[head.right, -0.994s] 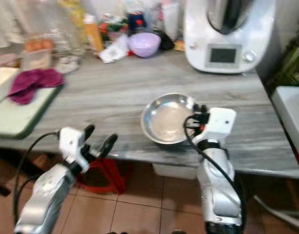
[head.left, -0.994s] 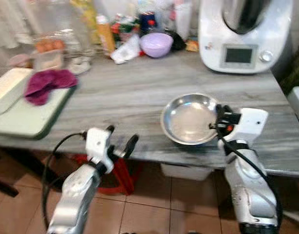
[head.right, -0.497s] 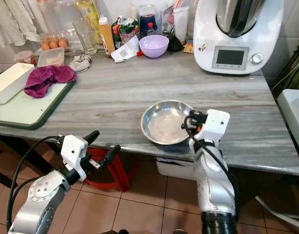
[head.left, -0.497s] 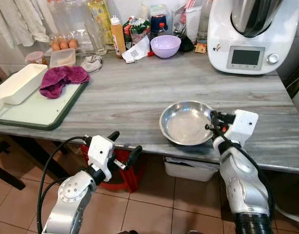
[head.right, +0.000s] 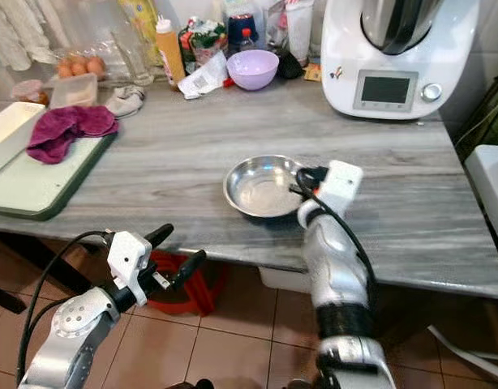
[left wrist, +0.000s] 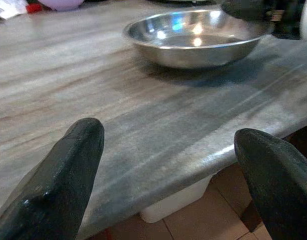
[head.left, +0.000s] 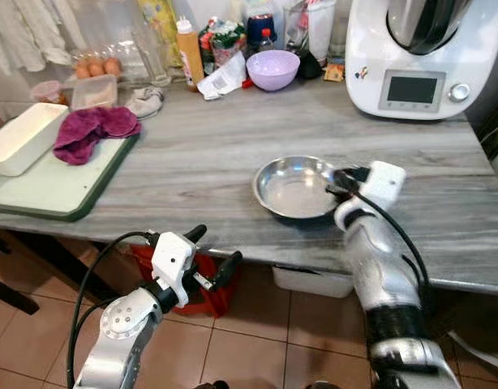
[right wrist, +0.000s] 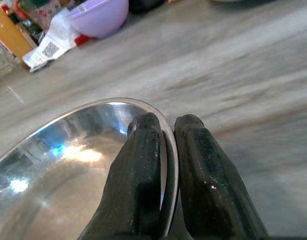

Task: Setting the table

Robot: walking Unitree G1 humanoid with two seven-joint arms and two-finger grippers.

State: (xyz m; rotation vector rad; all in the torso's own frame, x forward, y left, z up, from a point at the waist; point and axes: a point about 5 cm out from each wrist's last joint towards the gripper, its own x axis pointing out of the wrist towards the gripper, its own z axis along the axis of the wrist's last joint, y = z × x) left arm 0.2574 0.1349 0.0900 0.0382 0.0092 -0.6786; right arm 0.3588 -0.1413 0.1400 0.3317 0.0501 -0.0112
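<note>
Right claw [right wrist: 166,165] is being kept pinched on the near-right rim of the steel bowl [head.left: 294,185], one finger [right wrist: 138,175] inside the rim and the other outside, so the bowl is being held by a thin edge only. The bowl is being held just above the grey stone counter [head.left: 216,154], near its front edge, well apart from the white kitchen machine [head.left: 415,53] and the purple bowl [head.left: 272,69] at the back.

For the step to be done well, the pinch is best being kept firm and the bowl level while it is being moved, since a rim grip of this kind is likely to let a smooth metal dish swing or slip. A low slide or a small lift is being judged safer than a high carry.

Left claw [head.left: 207,258] is being held wide apart just above the counter's front edge, with nothing between its fingers [left wrist: 68,165].
</note>
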